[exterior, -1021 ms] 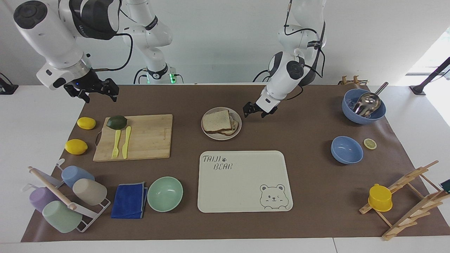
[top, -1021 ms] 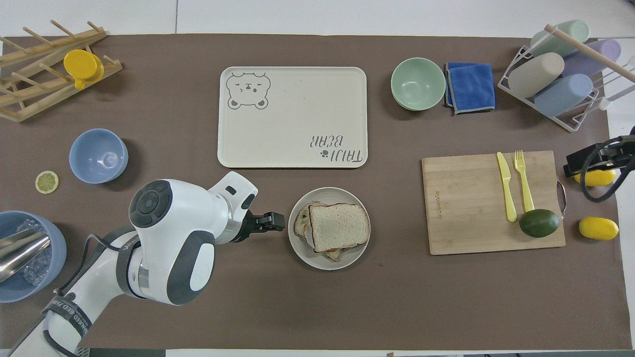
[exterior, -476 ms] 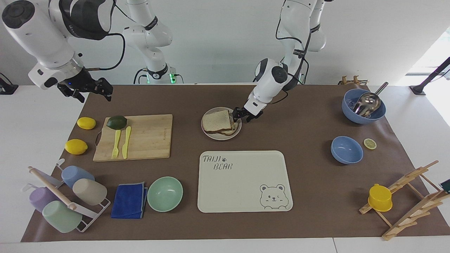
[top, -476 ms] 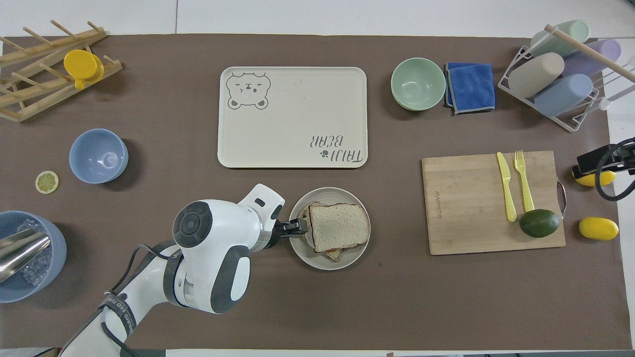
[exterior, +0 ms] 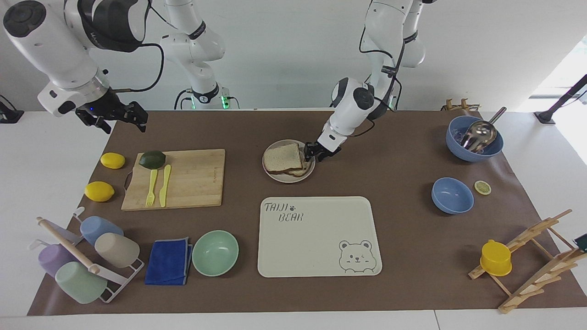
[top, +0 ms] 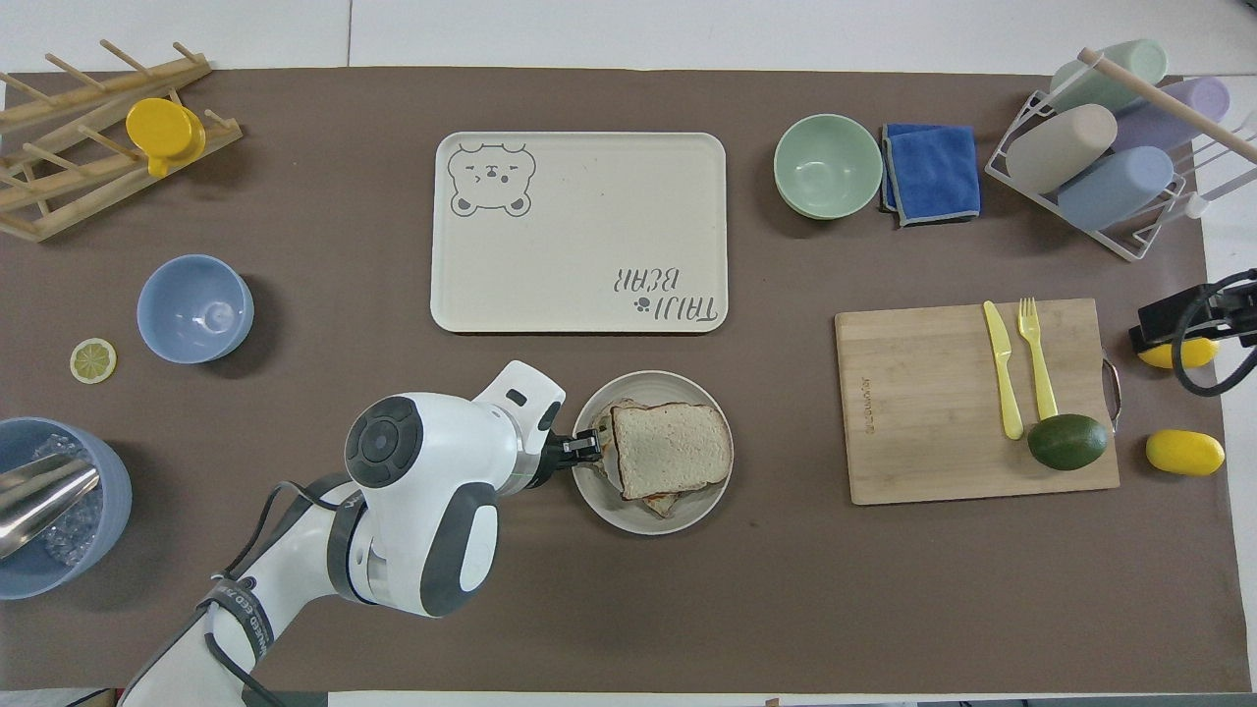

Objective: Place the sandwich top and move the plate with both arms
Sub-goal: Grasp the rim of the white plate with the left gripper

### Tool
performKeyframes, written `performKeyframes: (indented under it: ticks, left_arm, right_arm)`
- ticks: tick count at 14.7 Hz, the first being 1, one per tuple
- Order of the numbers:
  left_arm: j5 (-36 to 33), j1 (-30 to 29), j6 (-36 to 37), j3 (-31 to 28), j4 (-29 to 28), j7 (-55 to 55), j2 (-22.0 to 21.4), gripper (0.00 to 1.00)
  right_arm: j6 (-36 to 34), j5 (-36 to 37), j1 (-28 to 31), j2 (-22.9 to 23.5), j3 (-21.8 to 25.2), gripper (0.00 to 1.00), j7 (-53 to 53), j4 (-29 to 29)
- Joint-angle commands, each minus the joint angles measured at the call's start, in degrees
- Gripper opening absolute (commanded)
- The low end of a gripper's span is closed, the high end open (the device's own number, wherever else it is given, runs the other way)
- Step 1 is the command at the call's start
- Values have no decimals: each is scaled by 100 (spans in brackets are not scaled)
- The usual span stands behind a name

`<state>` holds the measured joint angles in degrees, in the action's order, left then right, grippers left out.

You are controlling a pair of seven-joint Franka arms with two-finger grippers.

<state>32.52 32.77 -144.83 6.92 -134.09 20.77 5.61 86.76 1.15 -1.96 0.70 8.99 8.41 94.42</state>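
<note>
The sandwich top (exterior: 283, 157), a plain speckled bread slice, lies on top of the stacked slices on the small round plate (exterior: 275, 178). It also shows in the overhead view (top: 673, 449), on the plate (top: 628, 517). My left gripper (exterior: 312, 153) is low at the plate's rim on the side toward the left arm's end of the table, seen from above (top: 586, 449) right at the rim. My right gripper (exterior: 117, 120) is open and empty, up in the air over the middle of the mat's edge at the right arm's end, near a lemon (exterior: 113, 160).
A bear tray (exterior: 319, 236) lies farther from the robots than the plate. A cutting board (exterior: 176, 178) holds an avocado, a yellow fork and a knife. A mint bowl (exterior: 215, 252), a blue cloth, a cup rack, two blue bowls and wooden racks stand around.
My left gripper came in from beside the plate to its rim and sank a little. My right gripper drew slightly outward and stays raised. The bread and plate have not moved.
</note>
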Motion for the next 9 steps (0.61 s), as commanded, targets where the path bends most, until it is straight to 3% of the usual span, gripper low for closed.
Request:
performKeyframes:
  ticks: [1, 4, 7, 9]
  left_arm:
    - [88, 107, -90, -68, 14, 33, 19, 43]
    - [96, 116, -90, -68, 14, 33, 19, 22]
    - [96, 116, -98, -68, 14, 24, 19, 17]
    - [105, 116, -99, -68, 14, 24, 19, 2]
  right_arm:
    - [-98, -115, -6, -18, -55, 100, -130, -38]
    - [-81, -114, 63, -61, -55, 100, -103, -29]
    - [-72, -106, 38, -62, -46, 100, -121, -38]
    - [-81, -106, 29, -62, -46, 100, -129, -38]
